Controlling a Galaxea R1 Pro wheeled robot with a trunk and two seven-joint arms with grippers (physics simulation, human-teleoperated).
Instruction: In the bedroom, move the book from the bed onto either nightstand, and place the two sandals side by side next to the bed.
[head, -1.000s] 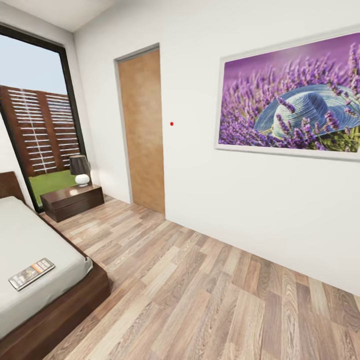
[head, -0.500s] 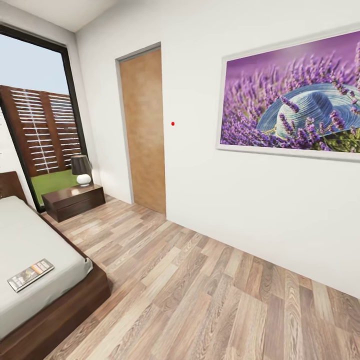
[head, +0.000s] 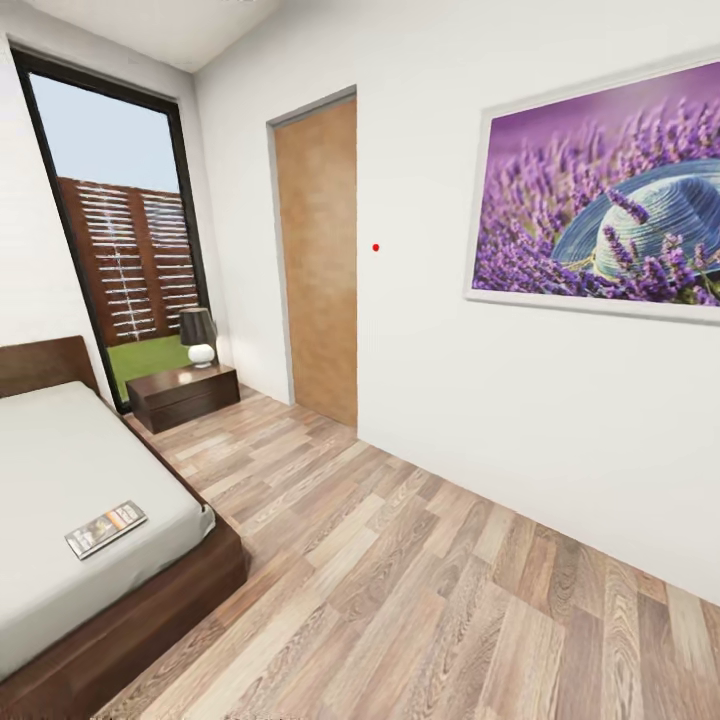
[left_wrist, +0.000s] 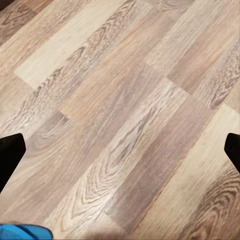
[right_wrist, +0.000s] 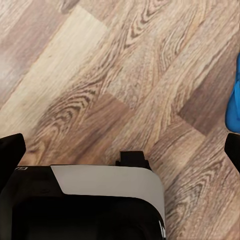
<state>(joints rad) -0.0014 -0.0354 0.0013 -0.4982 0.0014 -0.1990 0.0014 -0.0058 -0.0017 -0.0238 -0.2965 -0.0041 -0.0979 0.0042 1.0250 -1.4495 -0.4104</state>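
The book (head: 106, 528) lies flat on the pale grey mattress of the bed (head: 50, 450), near its foot corner at the left of the head view. One dark nightstand (head: 185, 393) stands by the window beyond the bed. My left gripper (left_wrist: 120, 152) is open over bare floor, with a bit of a blue sandal (left_wrist: 22, 232) at the picture's edge. My right gripper (right_wrist: 120, 150) is open too, and a strip of blue sandal (right_wrist: 233, 105) shows at that view's edge.
A lamp (head: 198, 335) sits on the nightstand. A wooden door (head: 320, 260) and a lavender painting (head: 610, 200) hang on the white wall at right. Wood-plank floor (head: 400, 580) stretches between bed and wall. My own base (right_wrist: 100, 200) shows under the right wrist.
The whole head picture has shifted to the right, so the camera has turned left. More of the bed, headboard and window shows now. The book has not moved on the mattress.
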